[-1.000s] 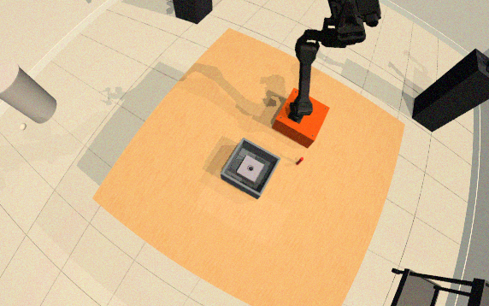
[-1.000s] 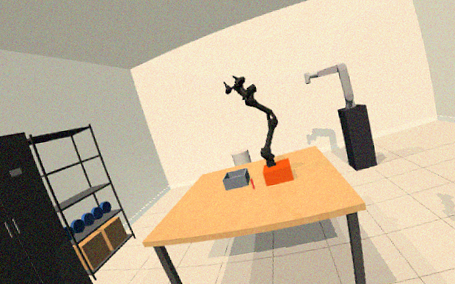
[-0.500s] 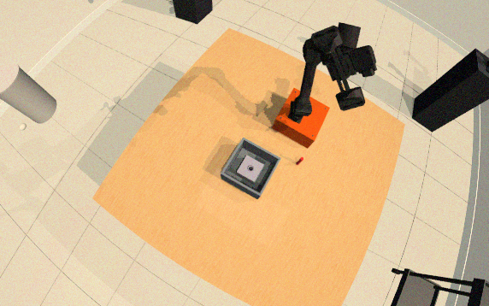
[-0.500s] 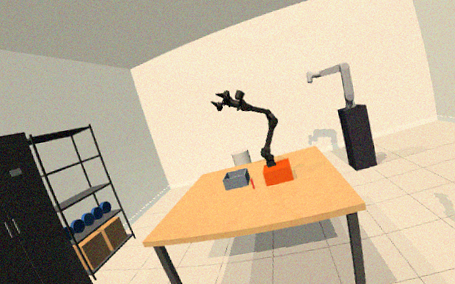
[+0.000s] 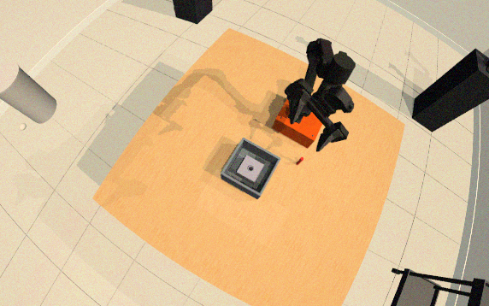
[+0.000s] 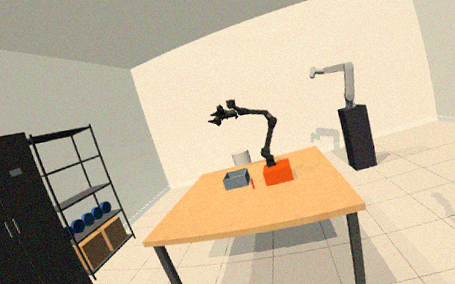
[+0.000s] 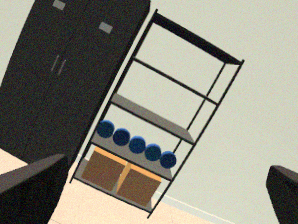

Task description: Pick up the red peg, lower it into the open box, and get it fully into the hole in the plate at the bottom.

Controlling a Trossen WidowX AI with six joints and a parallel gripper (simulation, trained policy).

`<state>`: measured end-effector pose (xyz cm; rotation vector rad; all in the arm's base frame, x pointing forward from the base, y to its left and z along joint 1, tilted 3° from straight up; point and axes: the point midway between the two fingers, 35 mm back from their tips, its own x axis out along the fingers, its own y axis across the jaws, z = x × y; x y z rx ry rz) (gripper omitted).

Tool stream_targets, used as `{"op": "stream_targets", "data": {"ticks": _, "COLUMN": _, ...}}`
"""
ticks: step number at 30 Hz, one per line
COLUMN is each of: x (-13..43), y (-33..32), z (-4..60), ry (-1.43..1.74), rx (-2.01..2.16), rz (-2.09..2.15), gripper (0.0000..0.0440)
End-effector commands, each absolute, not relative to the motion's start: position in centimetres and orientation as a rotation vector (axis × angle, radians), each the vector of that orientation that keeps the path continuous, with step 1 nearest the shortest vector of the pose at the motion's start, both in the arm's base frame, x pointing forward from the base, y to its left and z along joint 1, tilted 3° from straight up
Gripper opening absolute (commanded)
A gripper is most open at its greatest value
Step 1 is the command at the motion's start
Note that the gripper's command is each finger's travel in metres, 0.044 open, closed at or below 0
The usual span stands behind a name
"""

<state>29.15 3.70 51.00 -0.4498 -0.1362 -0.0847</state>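
Note:
The red peg (image 5: 300, 161) (image 6: 252, 183) appears to stand upright on the table, between the box and the orange base block. The grey open box (image 5: 239, 185) (image 6: 236, 182) sits beside it. A pale plate (image 5: 244, 174) with a dark, empty-looking hole (image 5: 250, 168) lies at the bottom of the box. My gripper (image 5: 306, 136) (image 6: 209, 119) (image 7: 169, 171) is open wide with nothing between its fingers. It is high above the table, away from the peg, and points sideways. The peg and box do not show in the wrist view.
The arm rises from the orange block (image 5: 295, 136) (image 6: 278, 174) on the wooden table (image 5: 171, 171) (image 6: 254, 215). The wrist view shows a shelf rack (image 7: 150, 120) with blue round items and a black cabinet (image 7: 65, 95), both far off. A second arm stands on a dark pedestal (image 6: 358, 138) beyond the table.

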Motion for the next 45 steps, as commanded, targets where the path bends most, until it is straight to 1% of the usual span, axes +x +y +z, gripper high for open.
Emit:
{"op": "stream_targets", "data": {"ticks": 1, "x": 30.4, "y": 3.7, "z": 48.0, "ry": -0.027, "rx": -0.395, "rz": -0.063, "gripper": 0.044}}
{"op": "stream_targets", "data": {"ticks": 10, "x": 31.6, "y": 3.9, "z": 40.4, "ry": 0.254, "rx": -0.249, "rz": -0.037, "gripper": 0.044}}
{"op": "stream_targets", "data": {"ticks": 20, "x": 31.0, "y": 4.8, "z": 32.5, "ry": 0.568, "rx": -0.096, "rz": -0.044, "gripper": 0.044}}
{"op": "stream_targets", "data": {"ticks": 32, "x": 27.7, "y": 6.2, "z": 24.3, "ry": 0.939, "rx": 0.077, "rz": -0.131, "gripper": 0.044}}
{"op": "stream_targets", "data": {"ticks": 45, "x": 22.4, "y": 7.5, "z": 17.7, "ry": 1.291, "rx": 0.226, "rz": -0.365, "gripper": 0.044}}
